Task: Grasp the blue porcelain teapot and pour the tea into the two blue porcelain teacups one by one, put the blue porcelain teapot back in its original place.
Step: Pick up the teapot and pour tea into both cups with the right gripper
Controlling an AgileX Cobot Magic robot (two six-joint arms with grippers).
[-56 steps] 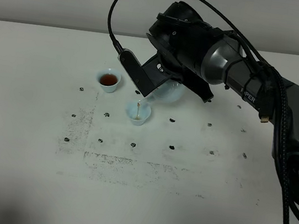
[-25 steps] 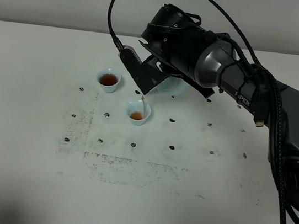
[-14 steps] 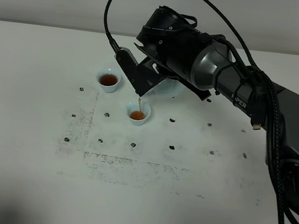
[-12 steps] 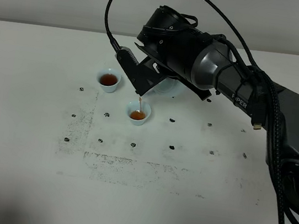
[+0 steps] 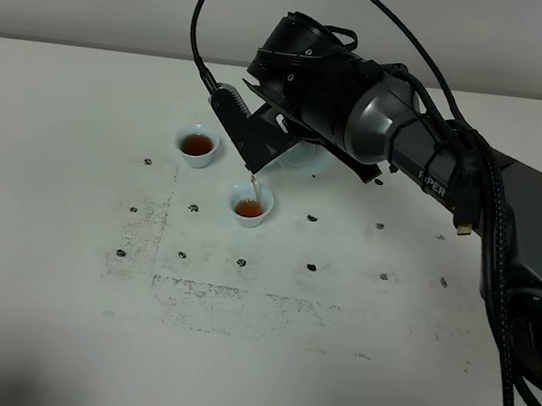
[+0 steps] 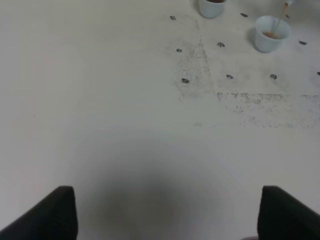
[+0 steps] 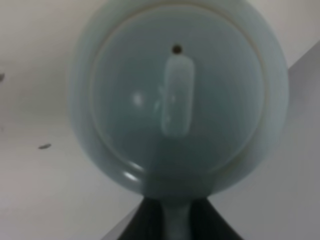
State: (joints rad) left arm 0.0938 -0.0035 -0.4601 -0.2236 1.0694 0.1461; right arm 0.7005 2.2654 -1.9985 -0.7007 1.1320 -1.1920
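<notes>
My right gripper (image 7: 176, 226) is shut on the loop handle of the blue porcelain teapot (image 5: 304, 156). The pot hangs tilted under the arm, and the right wrist view is filled by its lid (image 7: 177, 95). A thin stream of tea (image 5: 252, 182) falls from the spout into the nearer teacup (image 5: 250, 206), which holds brown tea. The second teacup (image 5: 197, 145), further back and to the left, also holds tea. Both teacups show far off in the left wrist view, one (image 6: 270, 34) under the stream, the other (image 6: 211, 6) cut by the frame edge. My left gripper (image 6: 175, 215) is open over bare table.
The white table (image 5: 60, 264) carries small black dot marks and a faint scuffed rectangle (image 5: 267, 303) in front of the cups. The right arm's black cable (image 5: 212, 13) loops high above the cups. A grey wall runs along the back edge.
The right arm has shifted slightly left and tipped the teapot further. The stream keeps running and the tea in the nearer cup has risen.
</notes>
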